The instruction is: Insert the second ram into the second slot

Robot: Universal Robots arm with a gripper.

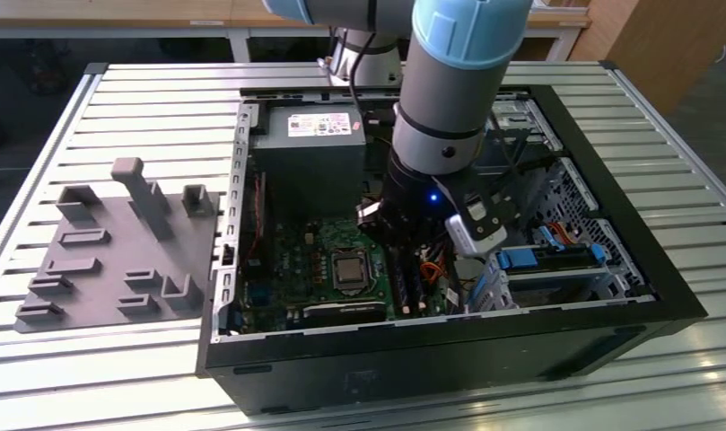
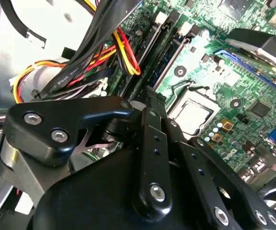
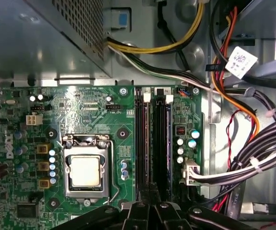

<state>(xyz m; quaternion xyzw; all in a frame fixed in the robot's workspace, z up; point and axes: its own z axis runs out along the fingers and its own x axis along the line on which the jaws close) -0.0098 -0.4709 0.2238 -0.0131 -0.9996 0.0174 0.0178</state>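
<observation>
My gripper (image 1: 406,262) reaches down into the open computer case (image 1: 650,296), over the green motherboard (image 1: 297,269). Two long black memory slots (image 3: 142,139) (image 3: 162,139) lie side by side next to the processor socket (image 3: 85,170). In both wrist views the fingers (image 2: 150,115) stand pressed together, and the gripper (image 3: 151,203) hangs over the near end of the slots. I see nothing between them. A thin bluish strip (image 2: 168,53) stands along the slots. I cannot tell whether it is the second ram.
Bundles of black, red, orange and yellow cables (image 3: 253,158) run close beside the slots. The grey power supply (image 1: 309,148) sits at the case's far end. Blue drive-bay latches (image 1: 537,259) are at the exterior view's right. A grey fixture plate (image 1: 118,256) lies outside the case.
</observation>
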